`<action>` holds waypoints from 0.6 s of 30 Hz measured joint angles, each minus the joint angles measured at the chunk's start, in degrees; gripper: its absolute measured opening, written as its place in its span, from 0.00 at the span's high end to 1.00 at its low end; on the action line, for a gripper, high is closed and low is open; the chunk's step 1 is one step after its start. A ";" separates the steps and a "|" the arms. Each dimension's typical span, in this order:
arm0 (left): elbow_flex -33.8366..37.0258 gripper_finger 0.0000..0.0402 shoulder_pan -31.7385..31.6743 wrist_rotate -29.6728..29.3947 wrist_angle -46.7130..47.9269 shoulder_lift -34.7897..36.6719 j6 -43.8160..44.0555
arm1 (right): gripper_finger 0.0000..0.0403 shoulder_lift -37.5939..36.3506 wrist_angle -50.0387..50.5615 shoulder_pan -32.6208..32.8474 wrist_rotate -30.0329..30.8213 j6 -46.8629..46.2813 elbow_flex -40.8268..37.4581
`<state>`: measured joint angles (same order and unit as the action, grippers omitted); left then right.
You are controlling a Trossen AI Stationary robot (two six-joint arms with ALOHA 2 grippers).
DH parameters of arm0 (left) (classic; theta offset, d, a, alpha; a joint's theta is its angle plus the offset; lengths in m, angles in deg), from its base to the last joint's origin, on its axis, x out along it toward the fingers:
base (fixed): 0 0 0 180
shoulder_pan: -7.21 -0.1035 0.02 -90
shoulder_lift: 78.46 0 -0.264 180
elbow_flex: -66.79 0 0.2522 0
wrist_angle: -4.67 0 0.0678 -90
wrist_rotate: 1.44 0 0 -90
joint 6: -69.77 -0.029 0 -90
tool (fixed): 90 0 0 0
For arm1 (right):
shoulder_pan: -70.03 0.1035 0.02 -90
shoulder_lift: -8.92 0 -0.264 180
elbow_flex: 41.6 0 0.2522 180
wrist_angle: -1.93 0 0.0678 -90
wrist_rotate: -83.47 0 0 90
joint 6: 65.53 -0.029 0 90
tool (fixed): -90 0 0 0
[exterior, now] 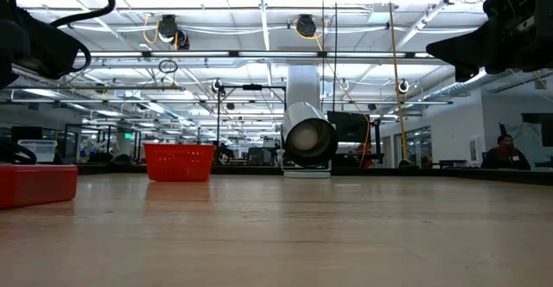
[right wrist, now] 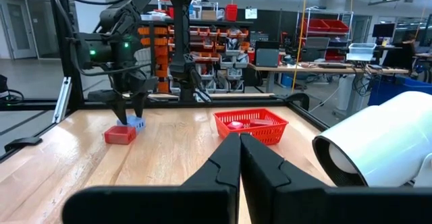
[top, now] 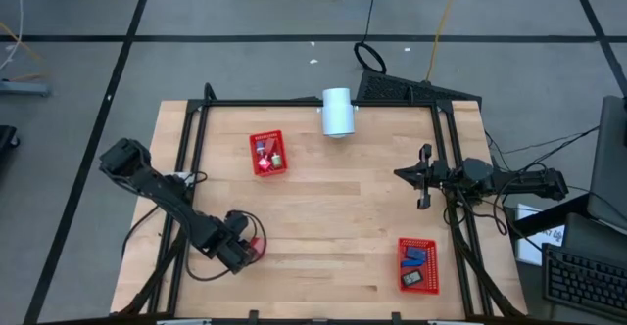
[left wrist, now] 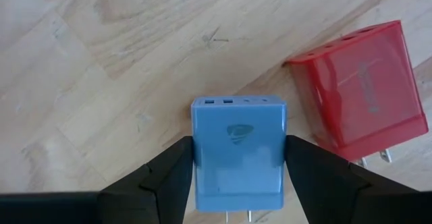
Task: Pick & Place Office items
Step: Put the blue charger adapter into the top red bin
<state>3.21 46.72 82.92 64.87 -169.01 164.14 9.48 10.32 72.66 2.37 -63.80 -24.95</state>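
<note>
Light blue charger [left wrist: 237,153]: on the wooden table [left wrist: 101,82], clasped between the left gripper [left wrist: 239,177] fingers; red charger [left wrist: 358,92] just beside. Right gripper [right wrist: 239,150]: clenched, empty, raised.

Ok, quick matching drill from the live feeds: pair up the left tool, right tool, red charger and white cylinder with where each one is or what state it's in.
Things:
1. left tool
2. right tool
3. red charger
4. white cylinder

States or places:
A. lying on its side at the table's far edge
B. shut, holding nothing
C. fingers either side of the light blue charger
D. on the wood beside the light blue charger

Pairs: 1-C, 2-B, 3-D, 4-A
</note>
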 joint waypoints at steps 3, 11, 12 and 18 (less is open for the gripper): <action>-0.02 0.43 -0.02 -0.05 0.00 -1.55 -0.22 | 1.00 0.00 0.00 0.00 0.01 -0.01 0.01; 0.05 0.43 -0.45 0.71 -1.17 -2.75 -0.22 | 1.00 0.00 0.00 0.00 0.01 0.01 0.00; 0.08 0.43 -0.43 0.71 -1.32 -2.75 -0.24 | 1.00 0.00 0.00 -0.01 0.00 0.00 0.01; 0.10 0.43 -0.40 -0.27 -2.18 -2.83 -0.17 | 1.00 0.00 0.00 -0.01 0.00 0.01 0.00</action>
<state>3.31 46.32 82.65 62.69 -171.84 163.96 9.48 10.32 72.65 2.37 -63.79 -24.95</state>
